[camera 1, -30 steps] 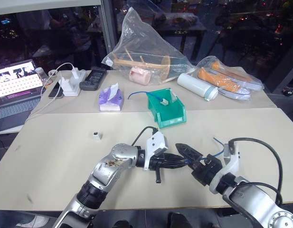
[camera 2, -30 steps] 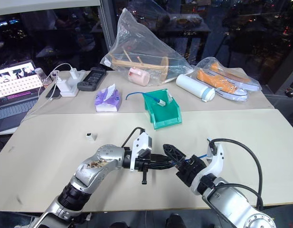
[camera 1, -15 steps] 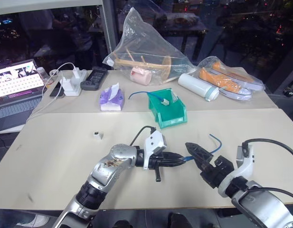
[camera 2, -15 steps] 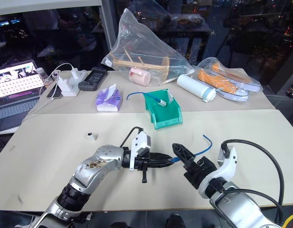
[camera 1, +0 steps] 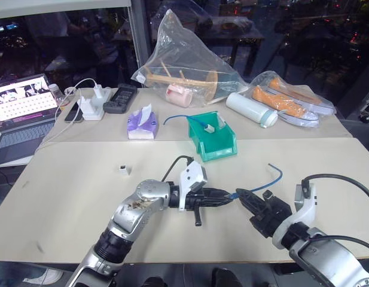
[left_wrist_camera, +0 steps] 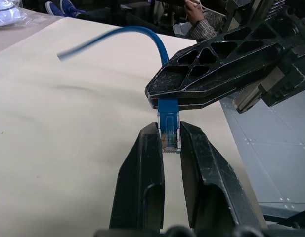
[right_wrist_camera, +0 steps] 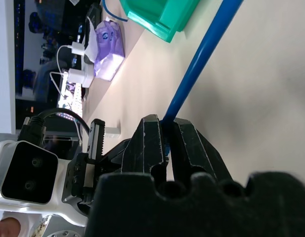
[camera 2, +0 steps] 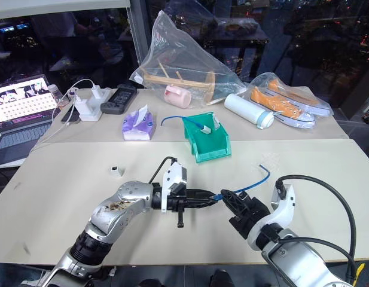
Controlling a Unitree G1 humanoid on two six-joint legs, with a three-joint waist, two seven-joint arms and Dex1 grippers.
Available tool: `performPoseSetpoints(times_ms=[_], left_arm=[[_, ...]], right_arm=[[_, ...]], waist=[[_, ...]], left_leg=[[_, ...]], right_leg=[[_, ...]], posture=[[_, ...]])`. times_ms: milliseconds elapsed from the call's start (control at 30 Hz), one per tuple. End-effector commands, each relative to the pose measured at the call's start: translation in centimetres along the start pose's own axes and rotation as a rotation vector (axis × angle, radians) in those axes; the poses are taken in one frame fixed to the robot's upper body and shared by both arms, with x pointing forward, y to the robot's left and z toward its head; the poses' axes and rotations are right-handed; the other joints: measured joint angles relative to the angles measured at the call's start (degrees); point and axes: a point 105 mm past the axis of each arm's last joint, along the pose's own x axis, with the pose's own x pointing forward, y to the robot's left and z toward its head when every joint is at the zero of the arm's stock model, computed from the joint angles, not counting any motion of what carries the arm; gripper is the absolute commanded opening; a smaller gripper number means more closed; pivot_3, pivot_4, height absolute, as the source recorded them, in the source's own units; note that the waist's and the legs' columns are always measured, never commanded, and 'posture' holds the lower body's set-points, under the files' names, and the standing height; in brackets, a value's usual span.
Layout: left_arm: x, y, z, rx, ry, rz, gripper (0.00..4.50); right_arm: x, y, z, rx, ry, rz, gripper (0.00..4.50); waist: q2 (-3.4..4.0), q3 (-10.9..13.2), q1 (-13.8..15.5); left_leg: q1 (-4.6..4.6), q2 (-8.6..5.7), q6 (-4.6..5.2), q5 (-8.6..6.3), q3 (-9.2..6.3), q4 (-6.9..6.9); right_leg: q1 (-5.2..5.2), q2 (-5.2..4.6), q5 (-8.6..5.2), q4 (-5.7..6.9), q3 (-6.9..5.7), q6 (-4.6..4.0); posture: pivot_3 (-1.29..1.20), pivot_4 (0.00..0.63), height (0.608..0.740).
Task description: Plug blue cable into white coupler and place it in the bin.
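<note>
So both grippers are clamped on the blue cable [camera 1: 256,184]: left gripper [left_wrist_camera: 170,148] pinches the clear plug, right gripper [camera 1: 241,195] grips just behind it. Cable's light, floppy; I'd hold near the plug. White coupler [camera 1: 122,170] sits at 10 o'clock, bin [camera 1: 223,148] at 12.

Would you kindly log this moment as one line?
left gripper: shut on cable plug | right gripper: shut on cable | coupler: on table, untouched | bin: beyond
</note>
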Motion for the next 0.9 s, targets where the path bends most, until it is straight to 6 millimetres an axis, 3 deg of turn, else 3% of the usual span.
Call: performPoseSetpoints(times_ms=[33, 400, 567, 633, 667, 900], left_arm=[[0.5, -0.8, 0.4, 0.010, -0.019, -0.030, 0.06], [-0.2, -0.4, 0.2, -0.033, -0.011, 0.027, 0.06], [-4.1, 2.7, 0.3, -0.035, 0.000, 0.211, 0.06], [-5.2, 3.0, 0.4, -0.078, -0.015, 0.230, 1.09], [-5.7, 2.8, 0.2, -0.089, -0.010, 0.230, 1.28], [-10.2, 2.9, -1.1, -0.067, 0.045, 0.404, 3.88]], right_arm=[[-0.5, 2.1, -0.9, -0.004, 0.033, 0.118, 0.04], [-0.3, 2.5, -0.4, -0.008, 0.004, 0.152, 0.04], [0.1, 1.5, 2.0, -0.072, -0.121, 0.096, 0.04], [0.2, 1.4, 2.0, -0.071, -0.121, 0.095, 0.00], [0.4, 1.4, 1.8, -0.069, -0.112, 0.103, 0.00], [1.3, 1.7, 1.5, -0.066, -0.074, 0.143, 0.00]], waist=[[0.00, 0.0, 0.0], [0.00, 0.0, 0.0], [0.00, 0.0, 0.0], [0.00, 0.0, -0.1], [0.00, 0.0, -0.3], [-0.07, 0.0, 0.1]], left_leg=[[0.00, 0.00, 0.00, 0.00, 0.00, 0.00], [0.00, 0.00, 0.00, 0.00, 0.00, 0.00], [0.01, 0.00, 0.00, 0.00, 0.00, 0.00], [0.02, 0.00, 0.00, 0.00, 0.00, 0.00], [0.03, 0.00, 0.00, 0.00, 0.00, 0.00], [0.05, 0.03, 0.00, 0.00, -0.01, -0.12]], right_leg=[[0.00, 0.00, 0.00, 0.00, 0.00, 0.00], [-0.01, 0.00, 0.00, 0.00, 0.00, 0.00], [-0.01, 0.00, 0.00, 0.01, 0.00, 0.00], [-0.02, 0.00, -0.01, 0.01, 0.00, -0.01], [-0.01, 0.00, -0.01, 0.01, 0.00, -0.02], [-0.07, 0.03, -0.09, 0.04, 0.00, -0.07]], posture=[[0.00, 0.150, 0.740], [0.00, 0.150, 0.740], [0.00, 0.150, 0.740], [0.00, 0.150, 0.740], [0.00, 0.150, 0.740], [0.00, 0.150, 0.740]])
